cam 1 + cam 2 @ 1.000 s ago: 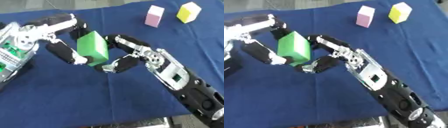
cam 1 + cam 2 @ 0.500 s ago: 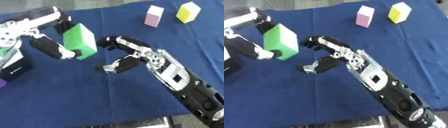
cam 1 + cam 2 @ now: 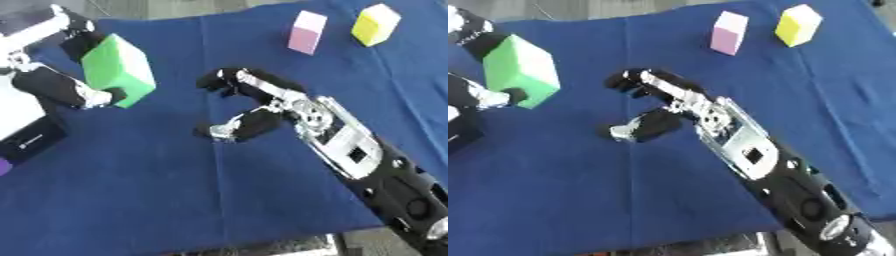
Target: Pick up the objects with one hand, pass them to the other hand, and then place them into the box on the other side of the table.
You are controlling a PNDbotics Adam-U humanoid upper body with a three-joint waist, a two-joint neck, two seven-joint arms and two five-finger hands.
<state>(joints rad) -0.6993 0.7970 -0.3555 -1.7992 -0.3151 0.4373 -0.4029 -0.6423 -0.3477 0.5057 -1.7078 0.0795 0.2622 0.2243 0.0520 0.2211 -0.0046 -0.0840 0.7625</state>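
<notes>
At the left edge of the left eye view a box (image 3: pixel 26 132) is seen, with a white interior and a black outer wall bearing a small white mark; only a corner of it shows, and nothing can be made out inside that part. A small purple patch (image 3: pixel 4 166) lies at the edge just near of the box; what it belongs to cannot be told.

The green block (image 3: pixel 120 70) is held off the blue tablecloth (image 3: pixel 157 190) by the left hand (image 3: pixel 61 85), whose fingers and thumb are curled round it from the far and near sides. The block is tilted, and it is carried at the far left, just right of the box. The right hand (image 3: pixel 254 107) is held above the cloth at the middle, empty, its thumb and fingers spread apart in a wide relaxed curve, well apart from the block. At the far right a pink block (image 3: pixel 307 32) and a yellow block (image 3: pixel 375 24) stand on the cloth, near each other but not touching.

Compared with a second ago, when both hands were closed on the green block at the middle, the block has been let go by the right hand and carried left and farther by the left hand alone; since half a second ago the gap between block and right hand has widened further. The pink and yellow blocks are unmoved
</notes>
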